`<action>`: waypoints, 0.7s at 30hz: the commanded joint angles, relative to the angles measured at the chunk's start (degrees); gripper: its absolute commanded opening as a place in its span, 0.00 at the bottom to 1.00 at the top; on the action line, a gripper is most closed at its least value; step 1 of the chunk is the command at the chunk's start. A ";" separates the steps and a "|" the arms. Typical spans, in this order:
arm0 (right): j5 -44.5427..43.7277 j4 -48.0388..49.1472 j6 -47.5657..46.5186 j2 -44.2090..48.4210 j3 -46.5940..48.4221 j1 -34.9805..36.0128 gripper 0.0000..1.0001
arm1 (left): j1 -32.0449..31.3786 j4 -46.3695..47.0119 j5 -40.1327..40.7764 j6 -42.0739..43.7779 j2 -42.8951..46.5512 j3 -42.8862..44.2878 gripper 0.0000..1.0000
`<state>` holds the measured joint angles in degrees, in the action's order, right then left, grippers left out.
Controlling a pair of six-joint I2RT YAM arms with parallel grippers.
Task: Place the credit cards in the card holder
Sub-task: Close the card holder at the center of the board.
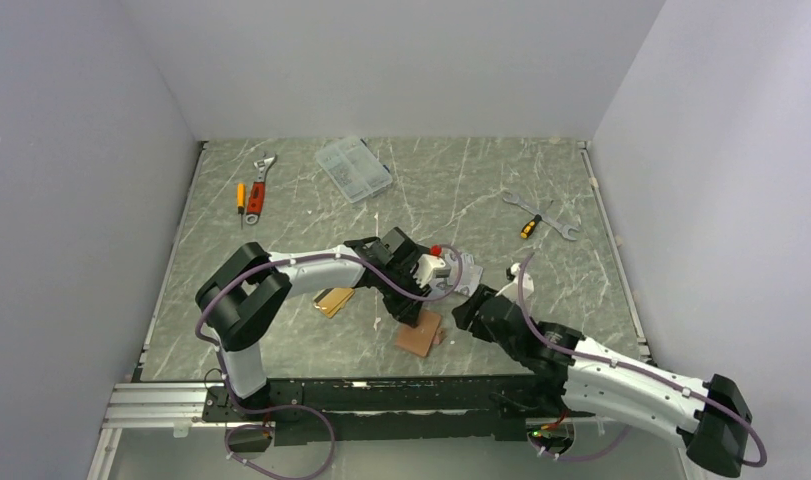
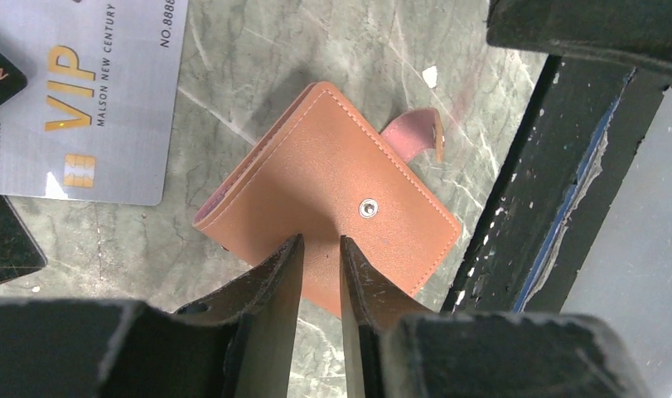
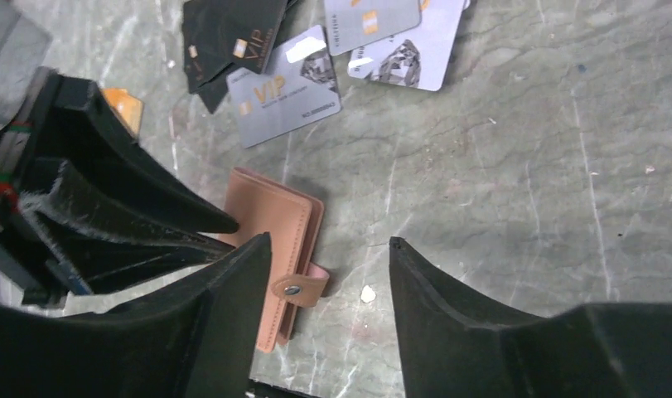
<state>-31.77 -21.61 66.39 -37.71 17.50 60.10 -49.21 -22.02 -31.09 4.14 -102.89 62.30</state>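
Locate holder [image 1: 419,338] just beyond the front rail [image 1: 381,385], closed and flat on the table [image 1: 281,200], with tab [image 2: 415,137] unsnapped and sticking out sideways. Treat as light, soft and pliable. Expect sliding on the smooth top and cover flex under a one-sided push. Pin one cover down and lift the other at the free edge beside the tab. Avoid the folded spine.

Note left gripper [image 2: 321,249] directly over holder, jaws at a narrow gap, nothing between. Contact with the cover: not determinable. Note right gripper [image 3: 328,242] just beside holder, jaws wide, empty.

Find silver cards [image 3: 287,87] beyond holder in a loose overlapping spread, and orange cards [image 1: 333,302] apart to the left. Treat as thin, stiff, slick and flush with the top, probably with no edge for a straight pinch. Tip up one edge, or use an overlap, then grip across the short sides.

Disregard box [image 1: 353,168] and tools [image 1: 258,190] at the far end.
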 commanded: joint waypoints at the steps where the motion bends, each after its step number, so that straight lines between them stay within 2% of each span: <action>1: 16.26 0.31 -7.01 -5.84 5.99 -7.45 0.62 | 0.50 2.70 4.23 -3.63 -0.14 0.43 0.30; 6: 19.45 -5.33 -10.77 -17.69 14.52 -9.29 0.67 | 4.72 4.14 4.87 -5.70 -1.44 3.17 0.30; 11: 21.81 -5.29 -12.33 -18.11 17.63 -12.87 0.67 | 6.22 5.65 7.90 -4.79 0.32 2.94 0.30; 16: 26.20 -6.29 -13.57 -21.31 20.74 -15.98 0.64 | 7.14 6.24 1.99 -6.05 5.15 0.00 0.33; 21: 30.50 -6.79 -14.13 -24.72 21.98 -17.73 0.60 | 7.37 4.89 -4.01 0.20 10.31 -2.43 0.36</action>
<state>-6.31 -27.00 53.80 -61.14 37.52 43.62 -42.00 -17.85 -28.32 -0.32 -97.95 60.73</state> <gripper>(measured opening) 0.620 0.356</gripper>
